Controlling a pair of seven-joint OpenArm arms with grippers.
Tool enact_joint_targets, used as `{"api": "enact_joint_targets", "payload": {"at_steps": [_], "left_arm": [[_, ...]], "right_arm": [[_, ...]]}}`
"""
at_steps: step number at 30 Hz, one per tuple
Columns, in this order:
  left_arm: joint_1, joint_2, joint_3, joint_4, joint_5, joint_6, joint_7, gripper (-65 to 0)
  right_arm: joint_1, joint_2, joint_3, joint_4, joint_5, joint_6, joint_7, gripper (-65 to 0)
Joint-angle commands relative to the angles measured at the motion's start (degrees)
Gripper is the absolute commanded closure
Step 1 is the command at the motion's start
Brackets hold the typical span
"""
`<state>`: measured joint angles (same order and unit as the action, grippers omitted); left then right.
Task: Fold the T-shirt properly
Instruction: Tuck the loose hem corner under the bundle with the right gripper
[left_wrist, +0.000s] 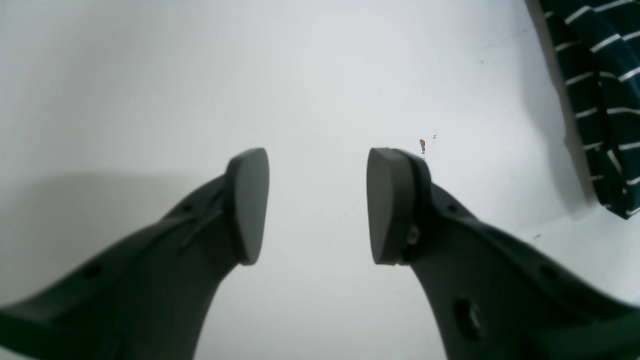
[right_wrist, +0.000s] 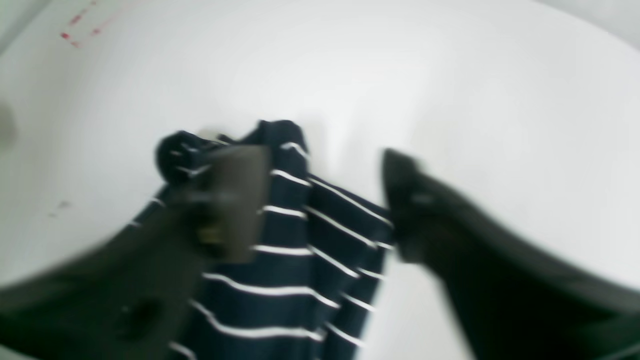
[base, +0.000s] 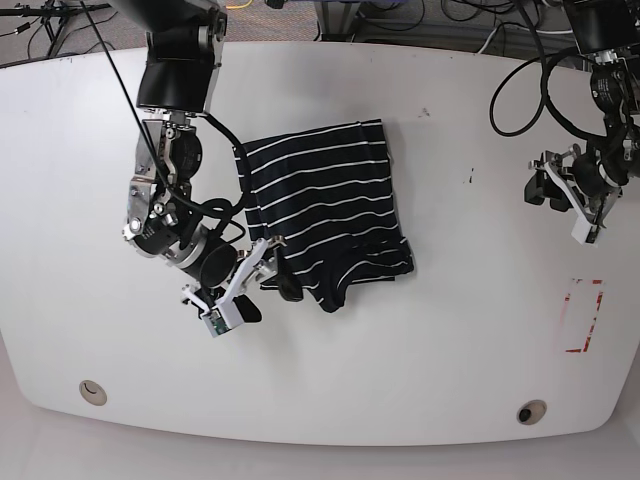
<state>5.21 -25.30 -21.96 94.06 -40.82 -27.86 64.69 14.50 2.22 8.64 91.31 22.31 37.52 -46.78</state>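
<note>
- Right gripper fingers stood wide over the T-shirt's near corner, gripping nothing.
- Left gripper fingers gaped, empty, above the bare counter.
- Soft, light, floppy cloth seemingly; best pinched at hem corners.

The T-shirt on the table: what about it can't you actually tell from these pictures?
- Right wrist view: motion blur smears the T-shirt and the right gripper, open above it; touching or not is unclear.
- Left wrist view: only a shirt edge shows, cut off by the frame's right side.
- Base view: sleeves and collar are hidden in its own folds.
</note>
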Motion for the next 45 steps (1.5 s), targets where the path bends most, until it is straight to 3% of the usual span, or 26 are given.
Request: {"api": "enact_joint_targets", "payload": {"at_steps": [1,4,16,22,30,39,41,45], "left_arm": [[-0.60,-1.21,-0.33,0.84,-0.98,0.03,-1.08,-29.9],[-0.60,-1.21,-0.33,1.02,-0.98,0.03,-0.99,-29.9],[-0.42,-1.21,-0.42,1.02,-1.07,0.03,-0.91,-29.9],[-0.42,-1.21,-0.42,0.84,-0.98,0.03,-0.91,-29.9],[-0.42,-1.21,-0.42,0.84,-0.98,0.03,-0.91,-29.9],[-0.33,-1.21,-0.51,0.75,-0.90,0.03,-0.91,-29.9],[-0.33,-1.21,-0.51,0.75,-0.90,0.03,-0.91,-29.9],[0.46,-1.21,-0.51,0.75,-0.90,0.03,-1.08,-29.9]], "right_arm": [[2.51,-0.77,0.01,-2.38,0.68,0.24,1.73,-54.9],[4.62,-1.03,0.01,-8.01,0.68,0.24,3.58,-56.1],[10.68,-1.30,-0.07,-29.46,0.86,0.77,10.52,-44.9],[10.33,-3.14,-0.34,-30.43,0.68,0.77,10.61,-44.5],[9.19,-3.41,-7.72,-30.25,1.12,0.50,10.70,-44.5],[8.31,-3.49,-7.99,-30.25,0.95,0.42,10.78,-43.9],[8.31,-3.49,-7.99,-30.25,0.86,0.59,10.87,-40.3],[8.31,-3.14,-7.99,-30.25,1.04,0.77,11.66,-24.1]]}}
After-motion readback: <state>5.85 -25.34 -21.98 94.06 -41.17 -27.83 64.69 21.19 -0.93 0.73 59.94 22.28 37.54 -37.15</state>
